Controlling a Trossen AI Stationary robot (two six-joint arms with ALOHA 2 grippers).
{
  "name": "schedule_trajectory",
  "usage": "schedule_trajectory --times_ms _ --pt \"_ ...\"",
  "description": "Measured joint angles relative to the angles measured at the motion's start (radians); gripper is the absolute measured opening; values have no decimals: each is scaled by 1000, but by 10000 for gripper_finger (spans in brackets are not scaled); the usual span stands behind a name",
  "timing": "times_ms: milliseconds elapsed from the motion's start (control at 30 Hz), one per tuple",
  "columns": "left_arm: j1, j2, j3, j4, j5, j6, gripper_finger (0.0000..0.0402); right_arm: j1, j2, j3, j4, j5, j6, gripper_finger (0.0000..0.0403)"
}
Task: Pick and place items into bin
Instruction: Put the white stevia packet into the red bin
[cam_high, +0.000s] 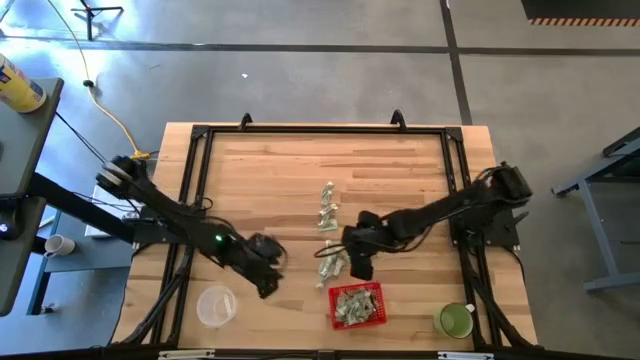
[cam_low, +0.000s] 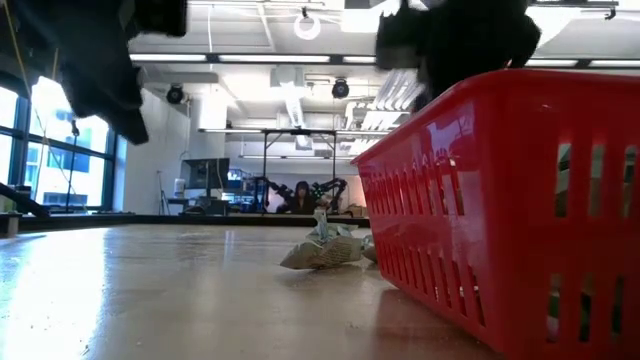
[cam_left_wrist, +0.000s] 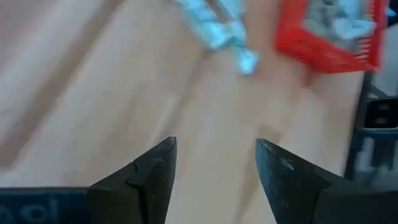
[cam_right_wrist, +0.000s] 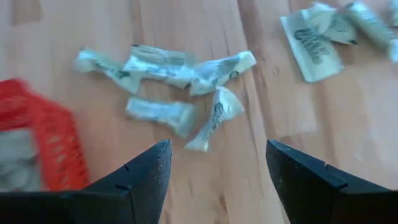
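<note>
Red bin: the small square red plastic basket with perforated sides (cam_high: 357, 305) stands near the front edge of the wooden table (cam_high: 280, 170), and it already holds a heap of wrapped pieces.
Wrappers: you have small pale green-and-white crinkly wrapped pieces (cam_right_wrist: 177, 78) lying loose on the wood just behind the basket, and a second little row (cam_high: 327, 207) farther back toward the table middle.
Right tool: the right gripper (cam_high: 357, 262) hovers just beside the near cluster, fingers spread apart, nothing between them. In the right wrist view the pieces lie straight ahead of the gap, w/ the basket corner off to one side.
Axis: the nearest piece (cam_right_wrist: 214, 118) lies slanted vs. the finger gap, so I think you need a small wrist turn before closing.
Left tool: the left gripper (cam_high: 265, 275) is over bare wood, well apart from the pieces, fingers also parted and empty.
Nearer arm: the right one, clearly; the pick is its job in my opinion.
Other containers: a clear round plastic container (cam_high: 216, 305) at front left looks empty; a green cup (cam_high: 455, 320) at front right, contents I cannot tell.
</note>
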Motion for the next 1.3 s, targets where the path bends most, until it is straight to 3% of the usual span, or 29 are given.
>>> schedule_trajectory --times_ms 100,300,467,633,767,833,1000,1133,1300 --pt "0 -72 -90 64 -52 -5 250 -32 64 0 48 -23 -5 252" --pt "39 -132 -142 -15 -105 5 250 -63 160 0 148 -95 31 252" --pt "114 -128 -138 18 -58 117 250 -72 182 1 115 -94 120 234" --pt "184 -128 -137 41 38 228 250 -73 175 1 86 -102 157 145" --pt "210 -128 -137 40 41 232 250 -79 173 1 61 -174 179 36" --pt "211 -128 -137 53 50 223 250 -75 159 1 62 -207 188 11" --pt "201 -120 -137 102 106 188 250 -24 48 41 11 -119 234 6" --pt "188 -72 -138 263 144 72 250 42 -48 77 -39 -53 272 4" --pt "141 76 -132 556 142 -54 250 178 -82 96 -72 -121 338 5"
